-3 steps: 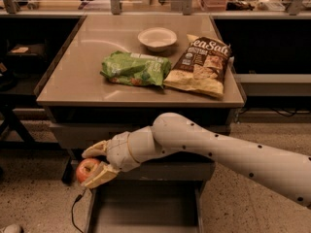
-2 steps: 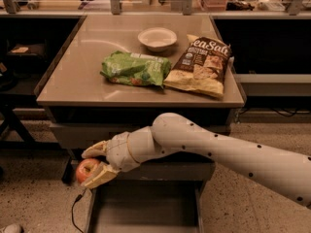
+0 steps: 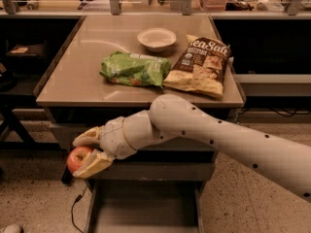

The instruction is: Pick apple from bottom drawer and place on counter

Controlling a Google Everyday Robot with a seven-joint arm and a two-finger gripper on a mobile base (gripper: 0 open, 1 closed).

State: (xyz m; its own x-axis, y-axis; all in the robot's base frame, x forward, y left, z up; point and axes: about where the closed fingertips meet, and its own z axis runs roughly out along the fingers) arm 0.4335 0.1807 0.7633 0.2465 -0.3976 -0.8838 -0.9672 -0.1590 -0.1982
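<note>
The apple (image 3: 77,158) sits between the two fingers of the tool (image 3: 81,156), which is clenched on it from above and below. The pair hangs at the far left, just outside the cabinet's left front corner and below the counter (image 3: 73,81) edge. The counter surface therefore lies up and to the right of the apple. Its left strip is judged the nearest landing zone. The green bag (image 3: 133,69), bowl (image 3: 156,38) and chip bag (image 3: 199,67) occupy the middle and right. The open drawer (image 3: 146,208) lies lower, right of the tool.
</note>
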